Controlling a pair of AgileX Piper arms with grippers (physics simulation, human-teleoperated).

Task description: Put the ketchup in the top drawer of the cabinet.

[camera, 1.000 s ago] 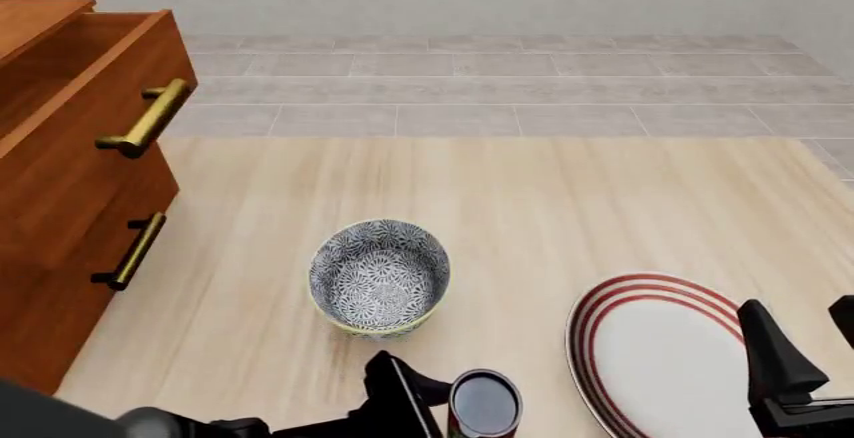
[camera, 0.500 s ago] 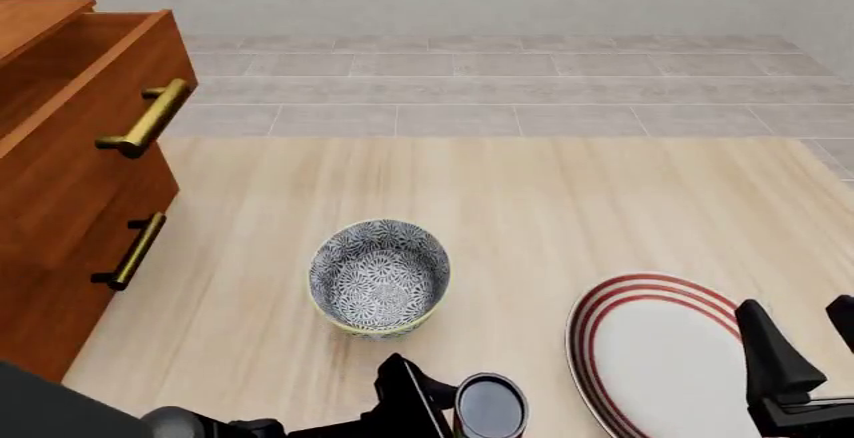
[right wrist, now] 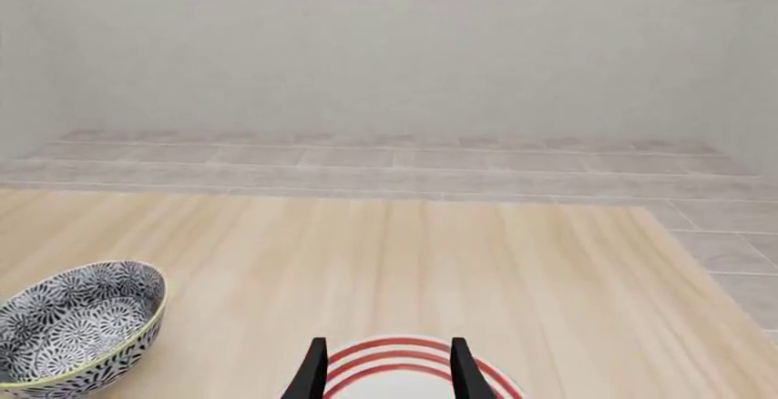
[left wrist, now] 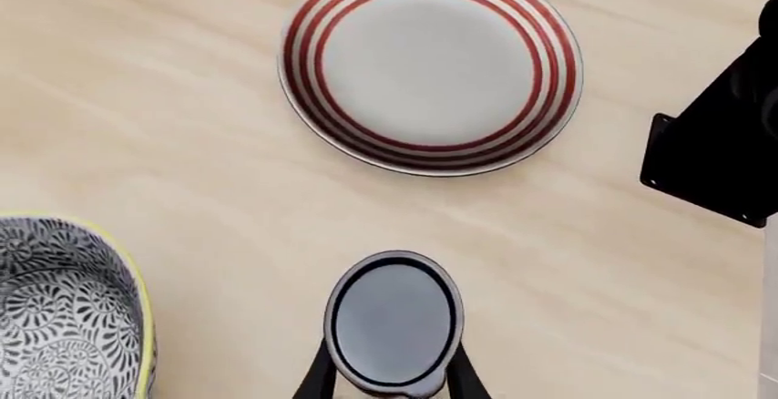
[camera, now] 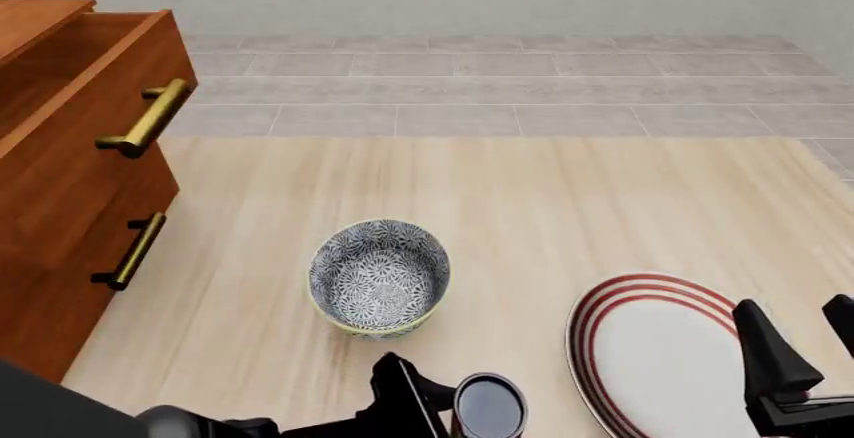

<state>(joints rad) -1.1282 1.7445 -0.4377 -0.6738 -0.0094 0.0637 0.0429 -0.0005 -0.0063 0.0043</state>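
Note:
The ketchup [camera: 489, 406], a small can with a dark glossy top, stands at the table's near edge, below the bowl. In the left wrist view the ketchup [left wrist: 393, 319] sits between two dark fingers [left wrist: 319, 377] that press on its sides. My left gripper [camera: 454, 410] is shut on it. The cabinet [camera: 54, 258] stands at the far left, with the top drawer [camera: 94, 108] pulled out and its inside showing. My right gripper [camera: 805, 343] hangs open over the plate's right edge; nothing is in the right gripper [right wrist: 389, 367] here either.
A blue-grey patterned bowl [camera: 380, 276] stands just beyond the ketchup. A red-striped white plate [camera: 661, 353] lies to the right of it. The drawer's brass handle [camera: 147, 118] juts toward the table. The right arm [left wrist: 723, 144] shows dark in the left wrist view.
The ketchup and the left gripper have shifted a few pixels to the right at the table's near edge. The right gripper has barely moved.

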